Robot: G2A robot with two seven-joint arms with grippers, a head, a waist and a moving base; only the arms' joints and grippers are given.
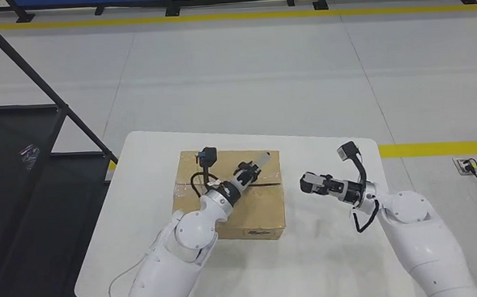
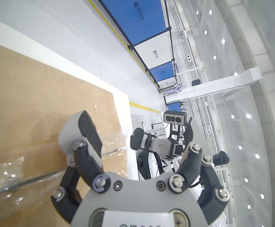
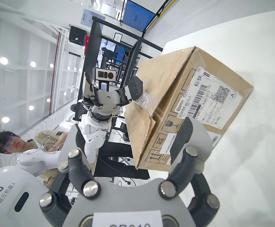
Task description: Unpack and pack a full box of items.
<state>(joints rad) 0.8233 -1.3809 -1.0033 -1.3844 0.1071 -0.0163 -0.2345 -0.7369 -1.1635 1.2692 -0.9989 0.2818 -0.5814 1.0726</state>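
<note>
**Cardboard box [image 1: 225, 202] sits shut on the table [image 1: 333, 249]**

Right gripper [image 3: 131, 137], fingers spread wide and holding nothing, hangs just beside the box's labelled side. Its wrist view picks up the shipping label [image 3: 211, 101]. Left gripper [image 2: 139, 131], also splayed and empty, sits over the top, where its own camera catches clear tape [image 2: 113, 143] along the seam.

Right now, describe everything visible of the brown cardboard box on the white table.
The brown cardboard box stands flat on the white table, flaps closed, clear tape wrinkled along its top seam. One side bears white shipping labels and printed handling symbols. The open left gripper hangs over the seam, one pad at the tape.
</note>
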